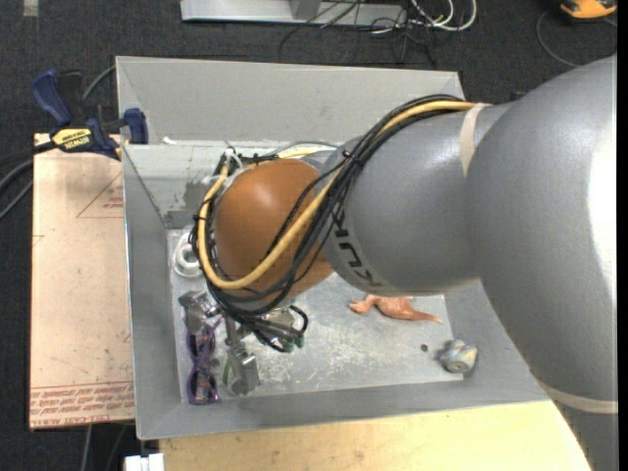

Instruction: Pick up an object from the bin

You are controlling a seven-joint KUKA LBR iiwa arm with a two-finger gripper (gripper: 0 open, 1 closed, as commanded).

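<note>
Your gripper (230, 353) is down in the near-left corner of the bin (285, 96), below the orange cover (263, 214) on the wrist. The dark and yellow cables (247, 285) loop around that cover and hang down over the tool. From this angle you cannot tell whether the gripper is open or closed, and nothing can be seen clamped in it.

The thing nearest to it is a thin purple thing (203, 359) lying lengthwise along the left wall, close to the front corner. The gripper stands just beside it, on its right side. Whether the two touch is not clear.

A white ring (184, 255) sits further back against the same left wall, partly tucked under the orange cover.

Out on the open floor, well apart from the gripper, you have a pinkish-orange thing (394, 309) with thin limbs, lying flat just under the arm (471, 204). Closer to the front right corner there is a small grey and yellow lump (457, 357), on its own.
</note>
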